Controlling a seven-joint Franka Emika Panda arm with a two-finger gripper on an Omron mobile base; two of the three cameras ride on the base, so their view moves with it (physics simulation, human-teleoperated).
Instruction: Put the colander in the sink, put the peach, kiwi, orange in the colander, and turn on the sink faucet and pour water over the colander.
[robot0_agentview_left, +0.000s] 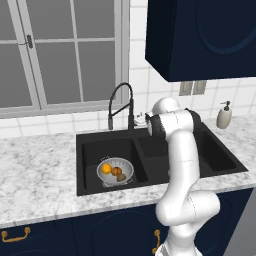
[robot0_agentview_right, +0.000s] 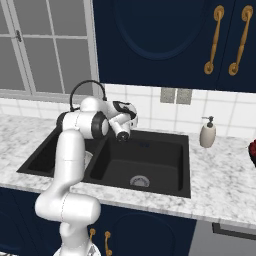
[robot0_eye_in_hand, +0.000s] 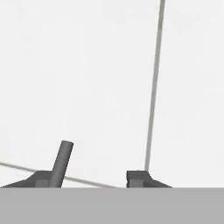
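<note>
Left base view: on the marbled grey-white counter (robot0_agentview_left: 40, 170), the black matte double-basin sink (robot0_agentview_left: 210, 150) holds in its left basin one shiny perforated silver colander (robot0_agentview_left: 116, 171), upright, with three fruits: a bright orange ball (robot0_agentview_left: 106, 169) and two duller brown-orange ones, perhaps kiwi and peach. Behind rises the slim black gooseneck faucet (robot0_agentview_left: 121, 106). Hand view: the claw (robot0_eye_in_hand: 92, 177) stands partly open with a thin grey lever (robot0_eye_in_hand: 61, 162) by one fingertip; grip unclear.

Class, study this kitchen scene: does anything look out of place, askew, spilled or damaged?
Nothing stands out. The colander sits upright in the left basin of the sink with fruit inside, and the soap bottle stands upright on the counter.
</note>
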